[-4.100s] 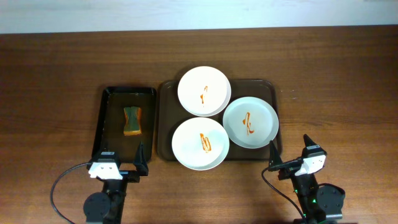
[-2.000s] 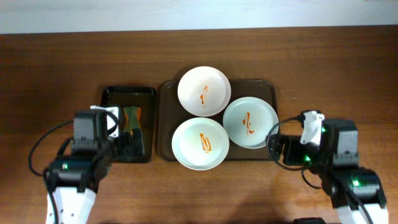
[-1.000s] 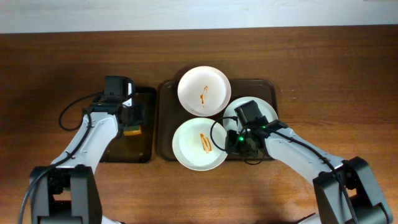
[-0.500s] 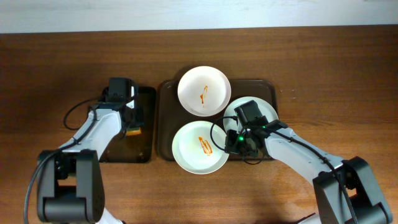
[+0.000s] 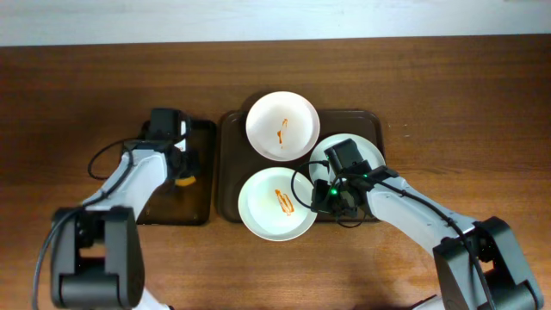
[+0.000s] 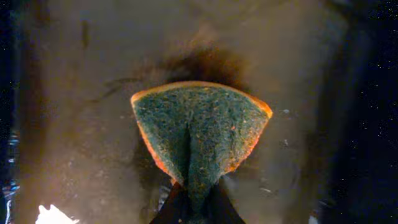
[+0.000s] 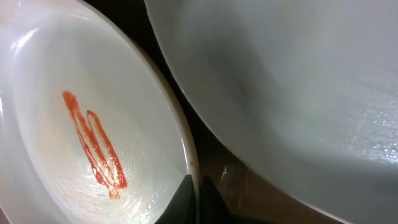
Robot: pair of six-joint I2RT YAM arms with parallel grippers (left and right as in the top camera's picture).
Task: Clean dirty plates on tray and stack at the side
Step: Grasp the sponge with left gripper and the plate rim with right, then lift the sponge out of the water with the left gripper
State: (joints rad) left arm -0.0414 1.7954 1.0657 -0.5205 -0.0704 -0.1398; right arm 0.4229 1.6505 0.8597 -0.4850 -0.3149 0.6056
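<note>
Three white plates with orange-red squiggles lie on the dark brown tray (image 5: 225, 172): a far plate (image 5: 282, 126), a right plate (image 5: 368, 155) partly under my right arm, and a front plate (image 5: 271, 207). My right gripper (image 5: 320, 199) is shut on the front plate's right rim; in the right wrist view the rim (image 7: 189, 162) runs down between the fingers of the gripper (image 7: 196, 196). My left gripper (image 5: 182, 169) is over the black tray, shut on a green and orange sponge (image 6: 202, 134), which folds between the dark fingertips of the gripper (image 6: 194, 205).
The narrow black tray (image 5: 164, 207) lies left of the brown tray. The right plate (image 7: 298, 81) overhangs close to the front plate (image 7: 93, 143), with a dark strip of tray (image 7: 249, 180) between them. Bare wooden table (image 5: 465, 112) surrounds both trays.
My left gripper has closed on the sponge, pinching it into a fold. My right gripper has come down and closed on the front plate's rim.
</note>
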